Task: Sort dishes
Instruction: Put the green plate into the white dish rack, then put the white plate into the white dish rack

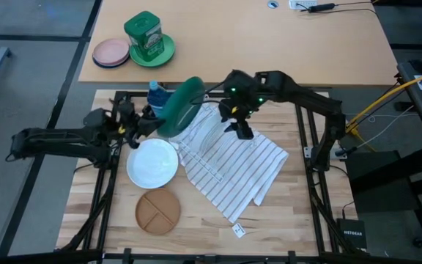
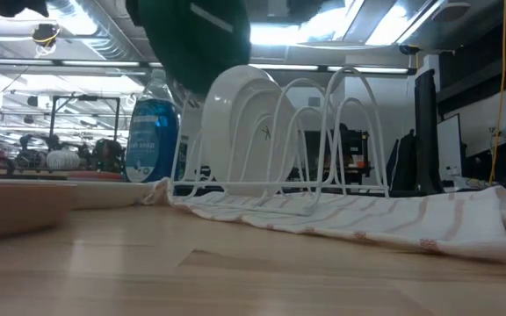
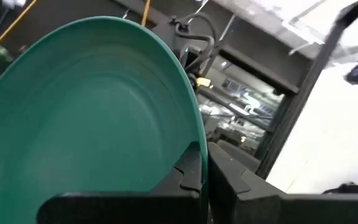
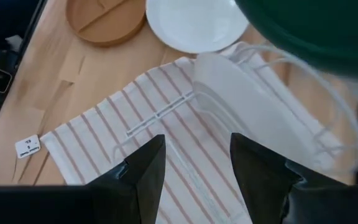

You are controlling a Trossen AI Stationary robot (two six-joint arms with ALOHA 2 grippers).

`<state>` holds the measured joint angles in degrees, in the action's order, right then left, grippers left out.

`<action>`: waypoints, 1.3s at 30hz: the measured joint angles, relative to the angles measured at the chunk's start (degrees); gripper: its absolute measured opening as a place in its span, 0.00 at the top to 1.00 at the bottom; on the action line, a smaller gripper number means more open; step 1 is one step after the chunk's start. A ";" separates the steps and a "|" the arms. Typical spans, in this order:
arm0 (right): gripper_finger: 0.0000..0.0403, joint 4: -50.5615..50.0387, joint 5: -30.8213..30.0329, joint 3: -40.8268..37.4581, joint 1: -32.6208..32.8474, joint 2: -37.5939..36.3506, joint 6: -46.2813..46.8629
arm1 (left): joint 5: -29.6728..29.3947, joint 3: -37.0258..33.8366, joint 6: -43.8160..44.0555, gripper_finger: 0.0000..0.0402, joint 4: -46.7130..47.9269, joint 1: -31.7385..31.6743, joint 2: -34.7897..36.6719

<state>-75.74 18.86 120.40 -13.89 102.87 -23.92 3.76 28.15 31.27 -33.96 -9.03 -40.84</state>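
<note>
My left tool [image 1: 146, 123] clamped the dark green plate [image 1: 179, 107] above the wire rack [image 2: 310, 132]; I judged it should drop upright beside the racked white plate [image 2: 240, 127]. Right tool [image 4: 191, 163] hovered wide.

Lab: exposed ceiling ducts [image 2: 77, 35], loose cables [image 1: 376, 110], equipment.

A white wire dish rack [image 1: 211, 136] stands on a striped cloth towel [image 1: 233, 165]; left of it lies a white round plate [image 1: 152, 162], a tan-brown divided plate [image 1: 157, 212] nearer.
</note>
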 joint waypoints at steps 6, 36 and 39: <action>0.55 6.03 3.65 -10.26 -2.92 -0.01 -0.63 | 1.06 0.02 5.03 1.00 0.34 -4.97 -6.01; 0.55 12.88 4.84 -15.47 -3.76 -0.17 3.22 | 0.32 0.00 4.52 0.83 -5.09 -12.18 -26.99; 0.55 12.89 4.83 -15.44 -3.76 -0.27 4.94 | 0.54 0.00 4.08 0.75 -6.84 -12.18 -26.99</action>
<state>-62.85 23.69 104.97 -17.65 102.60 -18.98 4.30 28.14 35.35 -40.80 -21.21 -67.83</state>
